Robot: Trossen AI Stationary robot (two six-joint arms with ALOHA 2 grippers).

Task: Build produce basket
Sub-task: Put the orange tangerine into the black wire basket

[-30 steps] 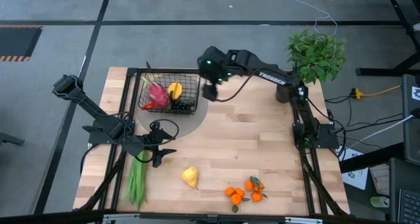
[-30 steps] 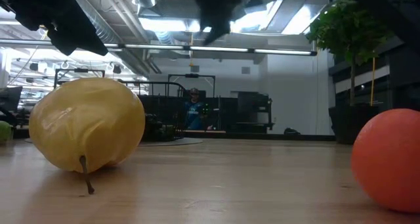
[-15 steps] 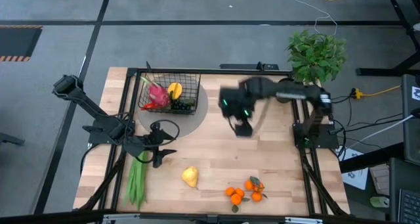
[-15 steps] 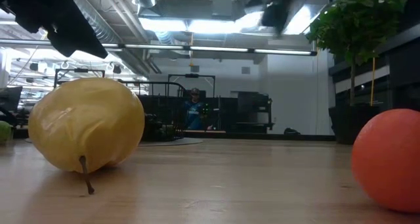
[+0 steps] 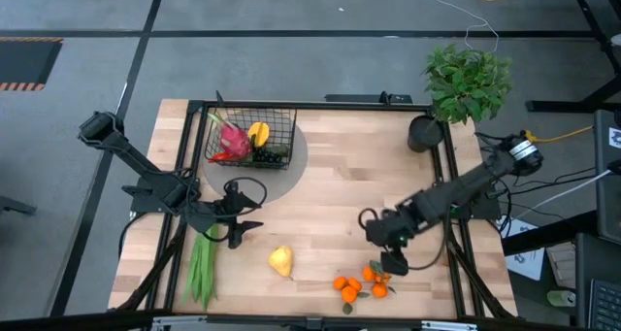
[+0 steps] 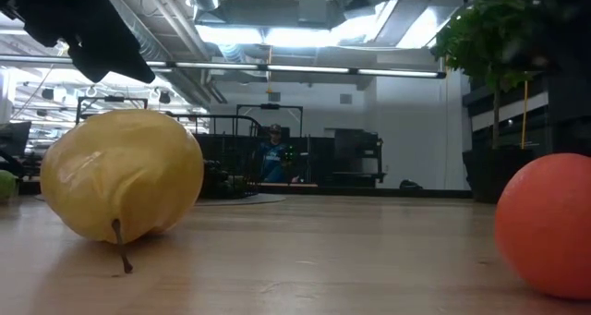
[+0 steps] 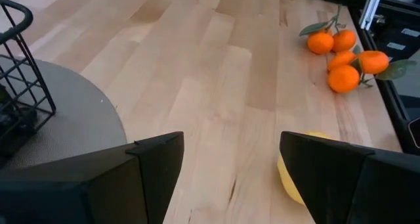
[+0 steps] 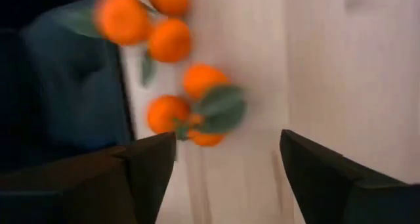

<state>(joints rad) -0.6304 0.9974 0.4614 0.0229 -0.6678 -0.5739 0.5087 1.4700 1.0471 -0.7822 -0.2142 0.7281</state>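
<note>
About halfway: the wire basket (image 5: 250, 138) at the table's back left already holds a dragon fruit (image 5: 232, 139), yellow pepper (image 5: 258, 133) and something dark. Pear (image 5: 280, 261), oranges (image 5: 362, 281) and green beans (image 5: 202, 265) are left out front. Right gripper (image 5: 390, 258), jaws part open and empty, is moving above the oranges; left gripper (image 5: 245, 229), also part open, is near the pear.

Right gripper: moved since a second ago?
Yes. The right gripper went from beside the basket across the table to just above the oranges.
</note>
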